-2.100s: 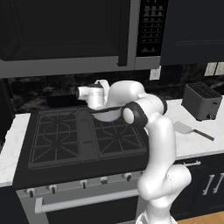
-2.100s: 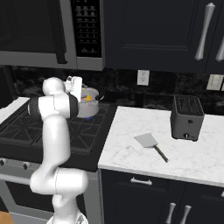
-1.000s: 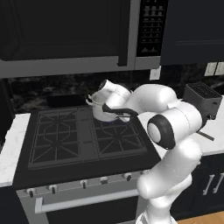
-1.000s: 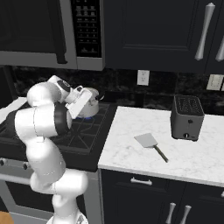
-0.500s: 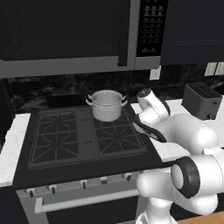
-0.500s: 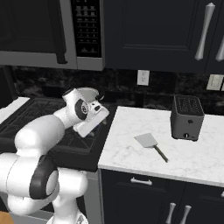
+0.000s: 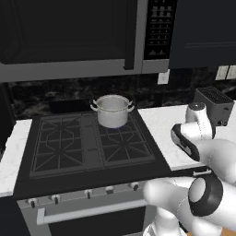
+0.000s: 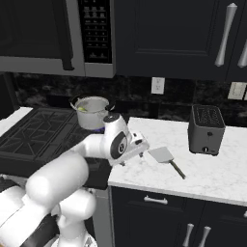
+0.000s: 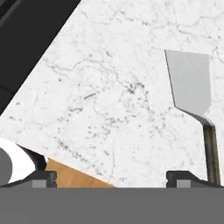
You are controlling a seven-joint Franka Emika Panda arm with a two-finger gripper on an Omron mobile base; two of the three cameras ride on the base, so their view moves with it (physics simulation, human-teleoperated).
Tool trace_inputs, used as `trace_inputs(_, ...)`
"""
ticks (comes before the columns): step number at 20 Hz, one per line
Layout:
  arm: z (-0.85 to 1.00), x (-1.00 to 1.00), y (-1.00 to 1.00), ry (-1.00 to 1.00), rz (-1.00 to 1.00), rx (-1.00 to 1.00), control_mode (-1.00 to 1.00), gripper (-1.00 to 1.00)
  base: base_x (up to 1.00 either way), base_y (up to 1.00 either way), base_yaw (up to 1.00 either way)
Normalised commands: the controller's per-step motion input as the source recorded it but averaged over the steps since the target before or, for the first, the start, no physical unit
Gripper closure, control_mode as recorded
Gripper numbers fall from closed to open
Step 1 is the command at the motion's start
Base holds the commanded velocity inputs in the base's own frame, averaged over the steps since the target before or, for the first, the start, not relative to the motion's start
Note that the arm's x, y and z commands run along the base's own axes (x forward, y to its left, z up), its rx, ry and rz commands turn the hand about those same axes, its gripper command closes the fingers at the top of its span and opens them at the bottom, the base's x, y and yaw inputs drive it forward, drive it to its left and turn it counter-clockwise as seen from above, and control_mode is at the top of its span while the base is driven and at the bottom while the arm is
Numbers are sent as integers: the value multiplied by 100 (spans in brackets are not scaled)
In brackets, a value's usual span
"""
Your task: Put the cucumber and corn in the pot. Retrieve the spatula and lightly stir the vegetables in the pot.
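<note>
The shiny steel pot [image 7: 112, 110] stands on the stove's back right burner, and a bit of yellow-green shows inside its rim [image 8: 82, 109]. The spatula [image 8: 161, 154] lies flat on the white marble counter, grey blade toward the stove and dark handle [image 8: 177, 169] pointing to the front right. My gripper [image 9: 114, 177] hovers over the counter just left of the spatula, open, with bare marble between its fingers. In the hand view the spatula blade [image 9: 190, 83] lies ahead on the right, and its handle [image 9: 211, 148] runs down toward the right fingertip [image 9: 188, 176].
A dark toaster [image 8: 206, 129] stands at the back of the counter [image 8: 217, 169], right of the spatula. The black gas stove [image 7: 92, 147] adjoins the counter's left edge. A microwave [image 7: 69, 37] and dark cabinets hang overhead.
The arm has swung away from the pot on the stove, moving right and down to the counter beside the spatula. The pot and spatula have not moved.
</note>
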Motion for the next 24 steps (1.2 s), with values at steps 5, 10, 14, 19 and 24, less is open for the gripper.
trace_inputs(5, 0, 4, -100, 4, -33, 21, -100, -100, 0, 0, 0)
trace_inputs(10, -3, 0, -100, 8, -36, 18, -100, -100, 0, 0, 0)
trace_inputs(14, -32, 0, -83, -3, -17, 3, -100, -100, 0, 0, 0)
trace_inputs(19, -23, 5, -47, -13, 1, -2, -100, -100, 0, 0, 0)
trace_inputs(24, -31, 36, -32, -4, 13, 0, -100, -100, 0, 0, 0)
